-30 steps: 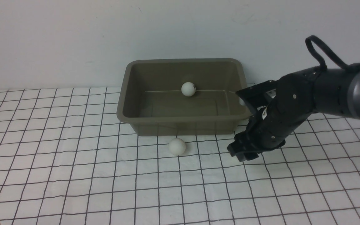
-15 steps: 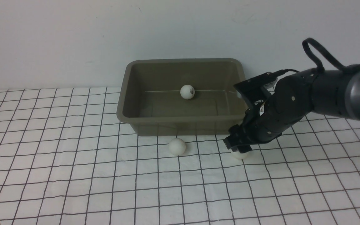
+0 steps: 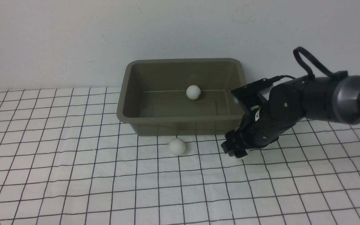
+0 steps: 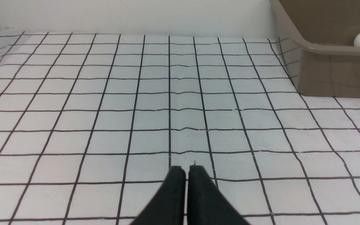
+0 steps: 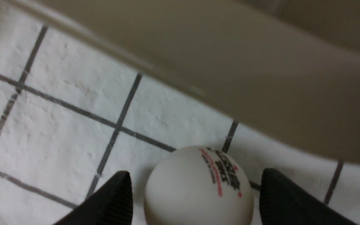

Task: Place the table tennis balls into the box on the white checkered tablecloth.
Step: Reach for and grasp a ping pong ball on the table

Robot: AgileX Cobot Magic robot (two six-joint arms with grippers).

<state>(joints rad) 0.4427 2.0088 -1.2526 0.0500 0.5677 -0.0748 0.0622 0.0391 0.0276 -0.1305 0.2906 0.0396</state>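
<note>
Right pincer (image 3: 234, 152): open, astride logo ball (image 5: 186, 193).
Where: on tablecloth (image 3: 73, 156), just beside box (image 3: 180, 119) wall.
Handling: likely light, hard-shelled, slick, rolls easily; pinch across its middle.
Left pincer (image 4: 186, 175): closed, empty.

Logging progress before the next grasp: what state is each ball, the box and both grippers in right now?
far ball: resting inside the box.
near ball: loose on the tablecloth, in front of the box.
logo ball: on the tablecloth between the right gripper jaws, ungripped.
box: upright, one ball inside.
left gripper: shut, empty.
right gripper: open around the logo ball.
</note>
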